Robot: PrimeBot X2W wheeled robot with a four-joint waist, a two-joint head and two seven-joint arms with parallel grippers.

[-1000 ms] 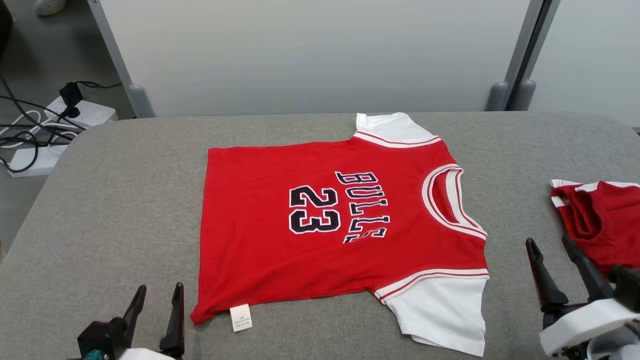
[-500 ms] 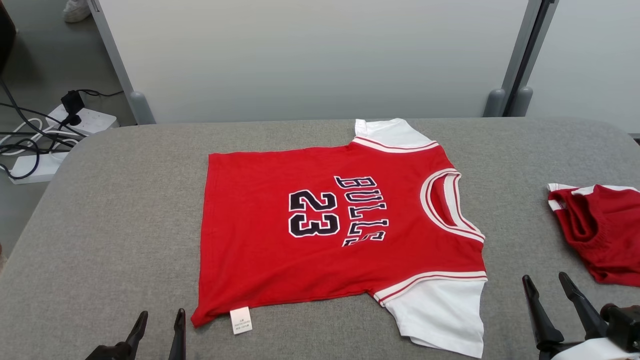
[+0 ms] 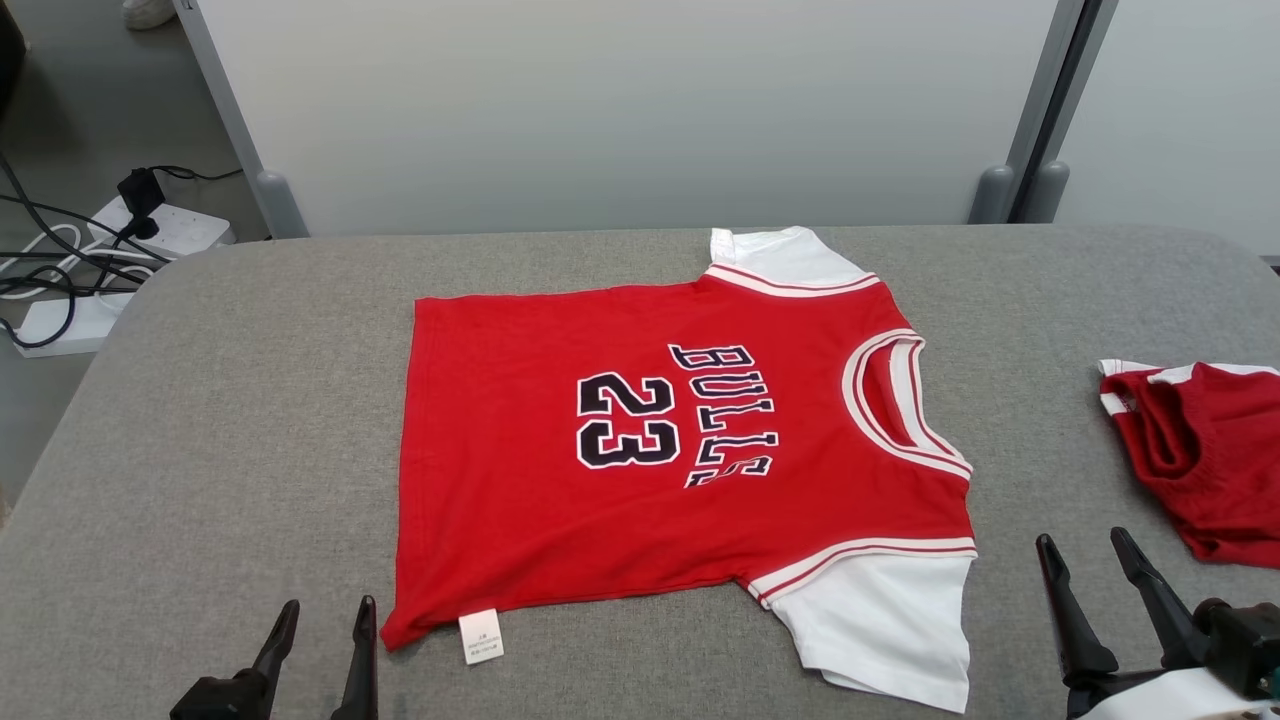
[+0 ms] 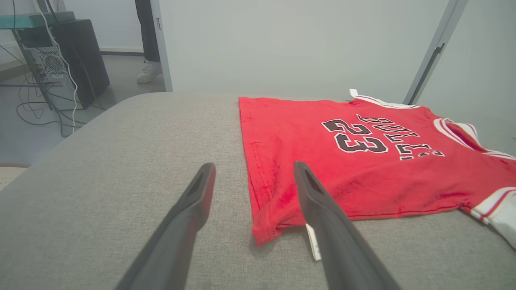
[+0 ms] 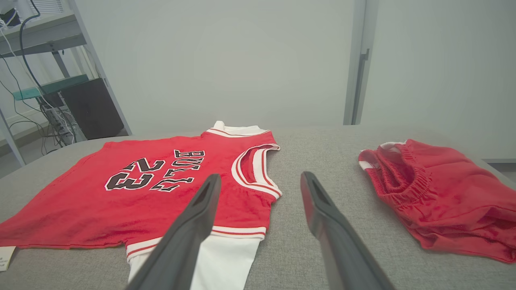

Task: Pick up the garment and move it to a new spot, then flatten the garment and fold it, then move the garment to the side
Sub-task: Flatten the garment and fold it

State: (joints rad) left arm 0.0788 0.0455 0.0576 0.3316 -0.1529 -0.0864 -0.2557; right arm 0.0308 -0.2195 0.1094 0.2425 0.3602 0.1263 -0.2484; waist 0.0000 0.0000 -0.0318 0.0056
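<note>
Floor, far left: a power strip and its cables lay beyond the rounded corner of the desk; none of it concerned your work.
Left gripper: your left gripper hovered low at the near edge, just beside the hem corner; its fingers were spread wide and held nothing.
Label: a white label stuck out from under that corner, where the cloth puckered slightly.
Garment: the garment lay near the middle of the desk, print up, hem toward your left and collar toward your right; apart from that corner it looked smooth.
Sleeves: the far sleeve pointed away from you; the near sleeve pointed toward you, its lower edge a little uneven.
Right gripper: your right gripper hung near the near sleeve without touching it; its fingers were parted too, with nothing between them.
Far right: a second red piece lay bunched, well apart from the garment.
Step in hand: I judged the flattening all but done and the fold about to begin.
Next move: you would likely need both grippers lowered onto the near edge, the left at the hem corner and the right at the near sleeve; pinch one layer pair cleanly, lift together, and carry the edge over evenly so the print did not skew.
</note>
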